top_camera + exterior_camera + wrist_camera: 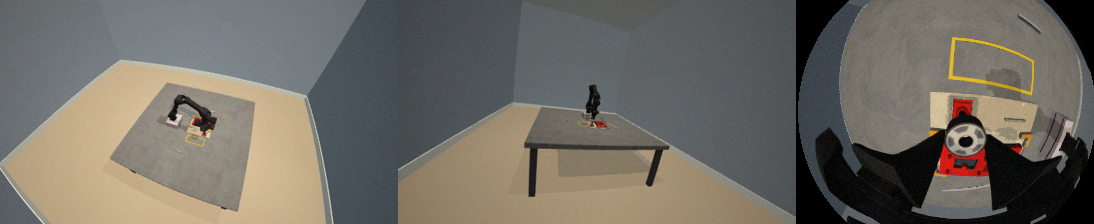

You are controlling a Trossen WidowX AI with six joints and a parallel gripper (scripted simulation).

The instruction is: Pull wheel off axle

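Note:
My gripper [204,127] [594,117] [965,136] is shut on the wheel [952,142], which has a black tyre and a grey spoked hub with a dark centre hole. The wheel is held above the beige board [193,130] [941,110]. A red part [204,134] [591,125] [962,105] sits in the board just beyond the wheel in the wrist view. The wheel partly hides it, and the upright axle cannot be made out clearly. The marked area [194,143] [952,57], a yellow outline on the table, lies beyond the board's edge.
A larger red block [600,124] [981,167] is on the board, below the wheel in the wrist view. A thin grey strip [179,151] [1029,23] lies past the marked area. A small orange piece [222,117] [619,131] lies beyond the board's other side. A whitish block [173,121] is at the arm's base.

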